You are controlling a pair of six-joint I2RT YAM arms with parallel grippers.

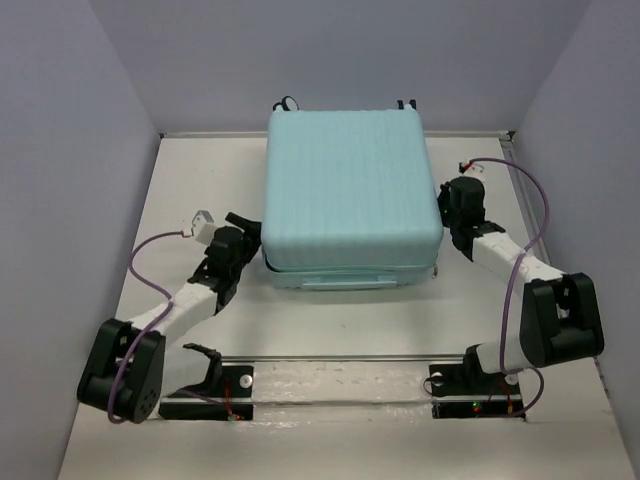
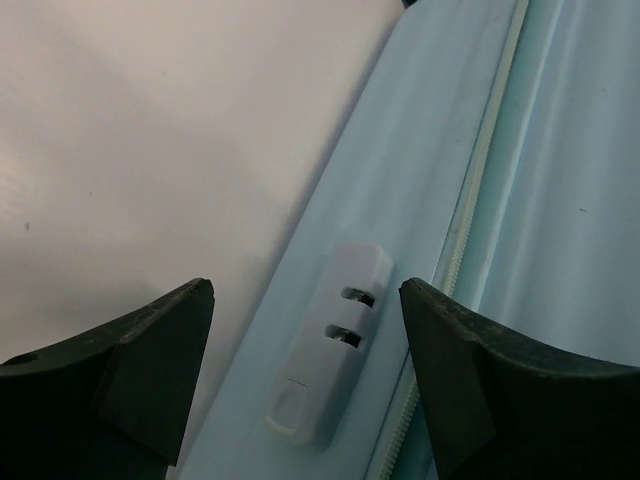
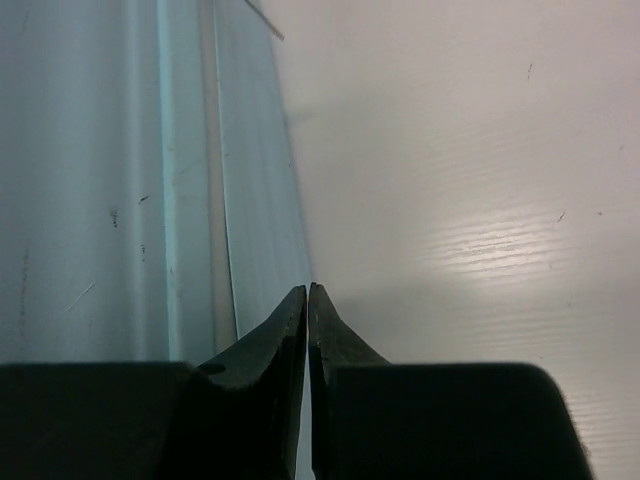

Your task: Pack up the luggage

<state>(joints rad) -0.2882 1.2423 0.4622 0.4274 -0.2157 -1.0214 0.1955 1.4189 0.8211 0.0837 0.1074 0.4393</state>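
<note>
One luggage [image 1: 352, 195], one tbl [image 1: 350, 325].

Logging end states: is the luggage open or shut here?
Shut: the luggage lies flat, both halves together, no lining showing. Whether the zip is fastened, I cannot tell.

The luggage [image 1: 352, 185] blocks the middle of the table [image 1: 330, 322]; bare strips run along both sides and in front.

White table [image 1: 330, 325] bears one item: pale aqua ribbed luggage [image 1: 352, 190], lying flat, set centrally toward the far edge.
</note>
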